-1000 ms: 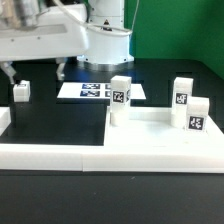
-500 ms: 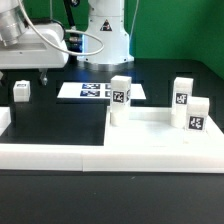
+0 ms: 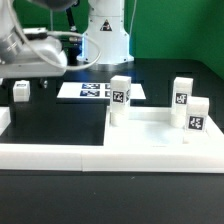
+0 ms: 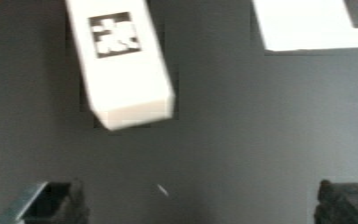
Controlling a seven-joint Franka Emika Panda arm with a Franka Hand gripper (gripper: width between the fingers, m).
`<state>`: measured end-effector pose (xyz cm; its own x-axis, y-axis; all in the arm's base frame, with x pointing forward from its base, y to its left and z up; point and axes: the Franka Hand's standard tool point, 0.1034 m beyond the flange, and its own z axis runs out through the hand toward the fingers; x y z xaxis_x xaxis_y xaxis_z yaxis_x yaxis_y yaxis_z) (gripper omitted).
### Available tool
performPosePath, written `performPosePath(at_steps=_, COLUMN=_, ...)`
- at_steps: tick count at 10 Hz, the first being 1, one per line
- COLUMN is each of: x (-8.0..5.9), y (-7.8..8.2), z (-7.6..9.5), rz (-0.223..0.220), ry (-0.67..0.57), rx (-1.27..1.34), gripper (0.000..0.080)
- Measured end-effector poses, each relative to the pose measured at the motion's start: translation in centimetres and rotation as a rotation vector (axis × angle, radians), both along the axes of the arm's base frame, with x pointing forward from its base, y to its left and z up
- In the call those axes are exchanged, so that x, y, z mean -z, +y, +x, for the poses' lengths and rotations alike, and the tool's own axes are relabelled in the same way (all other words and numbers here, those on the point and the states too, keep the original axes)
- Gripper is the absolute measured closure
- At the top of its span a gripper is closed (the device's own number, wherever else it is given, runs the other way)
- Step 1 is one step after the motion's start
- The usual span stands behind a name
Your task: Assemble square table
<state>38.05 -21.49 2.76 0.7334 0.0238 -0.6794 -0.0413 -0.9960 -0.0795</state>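
Observation:
The white square tabletop [image 3: 150, 135] lies at the exterior view's right. Three tagged white legs stand upright on it: one [image 3: 120, 98] at its far-left corner and two [image 3: 182, 97] [image 3: 197, 114] at its right side. A fourth leg [image 3: 21, 92] lies loose on the black table at the far left. In the wrist view this leg [image 4: 123, 62] lies ahead of my gripper [image 4: 202, 205]. The two fingertips [image 4: 55, 200] stand far apart with only bare table between them, so the gripper is open and empty. My arm [image 3: 35, 55] hangs over the loose leg.
The marker board [image 3: 100, 91] lies flat at the back centre, and its corner shows in the wrist view [image 4: 318, 25]. The long low white border rail [image 3: 55, 155] runs along the front, with a raised end [image 3: 4, 120] at the left.
My arm has moved a short way and come lower at the exterior view's left, above the loose leg. The tabletop and its three legs have not moved.

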Motion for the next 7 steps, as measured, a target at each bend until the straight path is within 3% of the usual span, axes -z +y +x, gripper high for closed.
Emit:
performPosePath(at_steps=1, x=-0.34, y=-0.97, z=-0.66, rz=-0.029, ry=0.041, rx=-0.021, gripper=0.0151)
performPosePath(at_steps=2, x=-0.69, y=-0.83, z=-0.6, rz=-0.041, ry=0.025, rx=-0.019, gripper=0.0151)
performPosePath(at_steps=7, x=-0.48, y=-0.74, z=-0.85, rz=-0.04, ry=0.03, rx=-0.017, gripper=0.0151)
